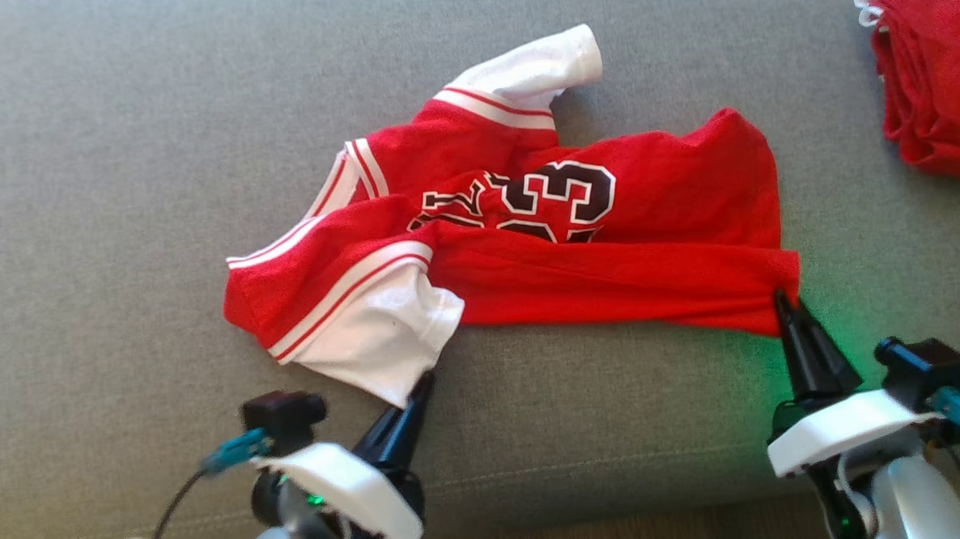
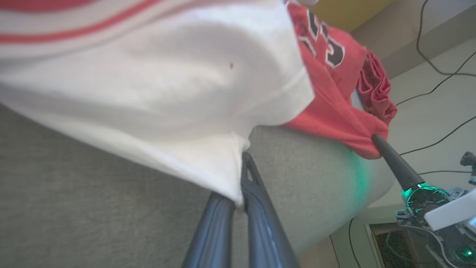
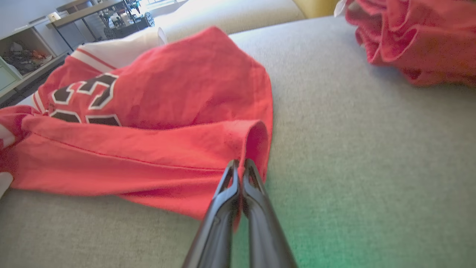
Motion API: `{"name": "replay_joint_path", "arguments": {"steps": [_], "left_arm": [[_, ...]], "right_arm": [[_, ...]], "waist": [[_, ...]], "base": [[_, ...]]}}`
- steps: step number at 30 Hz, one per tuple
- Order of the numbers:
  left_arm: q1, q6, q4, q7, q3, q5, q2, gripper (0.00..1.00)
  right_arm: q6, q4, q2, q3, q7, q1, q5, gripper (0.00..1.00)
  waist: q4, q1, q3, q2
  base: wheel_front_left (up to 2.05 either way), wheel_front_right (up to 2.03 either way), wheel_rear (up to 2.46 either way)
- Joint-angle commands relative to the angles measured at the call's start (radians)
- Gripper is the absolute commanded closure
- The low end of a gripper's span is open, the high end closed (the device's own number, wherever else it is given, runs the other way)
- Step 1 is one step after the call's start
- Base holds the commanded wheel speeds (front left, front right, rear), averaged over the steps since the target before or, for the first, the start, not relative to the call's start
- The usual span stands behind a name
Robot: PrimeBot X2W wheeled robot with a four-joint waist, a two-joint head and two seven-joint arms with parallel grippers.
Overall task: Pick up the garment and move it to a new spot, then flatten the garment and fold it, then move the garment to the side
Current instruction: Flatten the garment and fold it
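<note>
The garment (image 1: 527, 243) is a red jersey with white sleeves and a black number, lying crumpled across the grey cushion (image 1: 120, 196). My left gripper (image 1: 427, 383) is shut on the tip of its near white sleeve (image 2: 167, 93), whose cloth runs down between the two fingers (image 2: 260, 208). At the garment's red hem corner (image 3: 245, 149), my right gripper (image 1: 783, 301) is shut on the fabric. In the right wrist view the right gripper (image 3: 240, 167) pinches that hem fold. The left wrist view also shows the right gripper (image 2: 375, 138) at the red corner.
A second red cloth pile (image 1: 934, 88) lies at the cushion's far right corner. The cushion's front edge (image 1: 578, 476) runs just behind my wrists, with wooden floor below. Cables hang across the pale wall in the left wrist view.
</note>
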Motion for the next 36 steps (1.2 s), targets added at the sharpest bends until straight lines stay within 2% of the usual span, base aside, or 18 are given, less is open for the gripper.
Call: {"name": "replay_joint_path", "arguments": {"steps": [1, 6, 9, 14, 15, 18, 23, 29, 33, 36], "left_arm": [[0.010, -0.002, -0.064, -0.008, 0.041, -0.018, 0.023, 1.00], [0.057, -0.004, -0.278, 0.015, 0.143, -0.171, 0.061, 1.00], [0.029, 0.000, -0.398, 0.051, 0.225, -0.277, 0.090, 1.00], [-0.140, 0.052, -0.511, 0.125, 0.340, -0.373, 0.138, 1.00], [-0.140, 0.052, -0.511, 0.125, 0.340, -0.373, 0.138, 1.00], [-0.291, 0.080, -0.515, 0.172, 0.380, -0.408, 0.163, 1.00], [-0.551, 0.106, -0.404, 0.237, 0.392, -0.412, 0.198, 1.00], [-0.876, 0.080, -0.195, 0.239, 0.372, -0.340, 0.227, 1.00], [-1.106, 0.047, -0.034, 0.160, 0.337, -0.224, 0.238, 1.00], [-1.344, 0.021, 0.158, 0.005, 0.295, -0.096, 0.222, 1.00]], "right_arm": [[0.000, -0.040, -0.004, 0.012, -0.002, -0.012, -0.006, 1.00], [0.000, -0.096, -0.004, -0.006, 0.000, -0.022, 0.016, 1.00], [0.000, -0.154, -0.004, -0.009, 0.035, -0.051, 0.036, 1.00], [0.000, -0.293, -0.004, -0.025, 0.135, -0.145, 0.009, 1.00], [0.000, -0.293, -0.004, -0.025, 0.135, -0.145, 0.009, 1.00], [0.000, -0.359, -0.018, -0.035, 0.205, -0.243, -0.005, 1.00], [0.000, -0.363, -0.069, -0.017, 0.319, -0.449, 0.006, 1.00], [0.000, -0.196, -0.118, 0.028, 0.396, -0.739, 0.022, 1.00], [0.000, -0.035, -0.126, 0.049, 0.379, -0.957, 0.014, 1.00], [0.000, 0.132, -0.127, 0.040, 0.300, -1.168, -0.019, 1.00]], "waist": [[0.006, 0.0000, -0.020, 0.0000], [0.010, 0.0000, -0.060, 0.0000], [0.011, 0.0000, -0.084, 0.0000], [0.006, 0.0000, -0.119, 0.0000], [0.006, 0.0000, -0.119, 0.0000], [-0.001, 0.0000, -0.125, 0.0000], [-0.015, 0.0000, -0.106, 0.0000], [-0.030, 0.0000, -0.020, 0.0000], [-0.033, 0.0000, 0.074, 0.0000], [-0.023, 0.0000, 0.166, 0.0000]], "base": [[0.00, 0.00, 0.00], [0.00, 0.00, 0.00], [0.00, 0.00, 0.00], [0.00, 0.00, 0.00], [0.00, 0.00, 0.00], [0.00, 0.00, 0.00], [0.00, 0.00, 0.00], [0.00, 0.00, 0.00], [0.00, 0.00, 0.00], [0.00, 0.00, 0.00]]}}
